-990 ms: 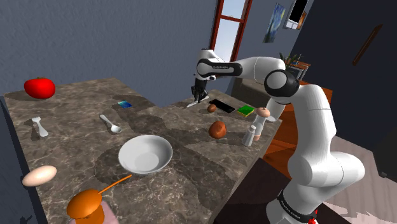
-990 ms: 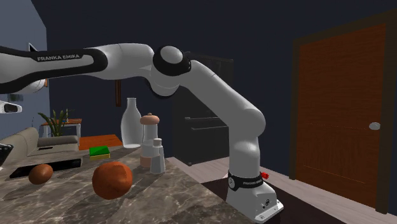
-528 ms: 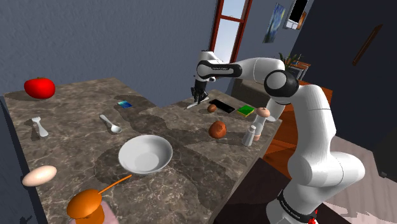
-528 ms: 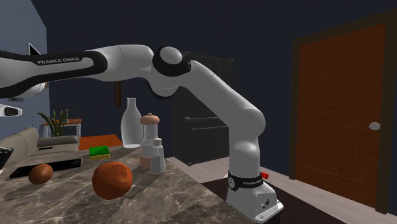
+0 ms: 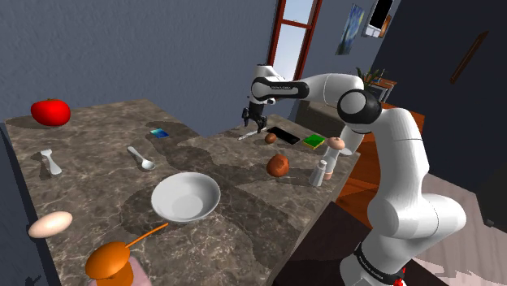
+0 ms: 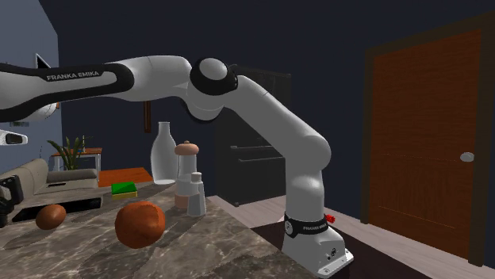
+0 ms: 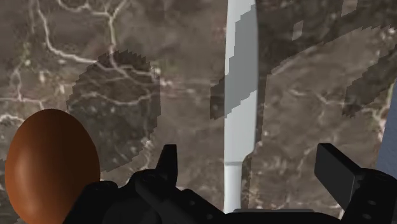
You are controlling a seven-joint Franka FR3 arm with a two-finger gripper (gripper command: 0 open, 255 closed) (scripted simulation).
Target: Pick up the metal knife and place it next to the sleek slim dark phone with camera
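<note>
The tabletop was smooth, dark brown veined stone. The knife looked flat matt grey metal. The brown egg was smooth with a soft sheen.

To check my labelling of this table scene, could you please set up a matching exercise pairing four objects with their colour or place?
Things:
1. knife
2. tomato
3. bowl
4. phone

Descriptions:
A. red, near a corner of the table
B. black, beside a green block
C. pale grey, lying flat under the open claw
D. white and round

Pairs: 1-C, 2-A, 3-D, 4-B.
</note>
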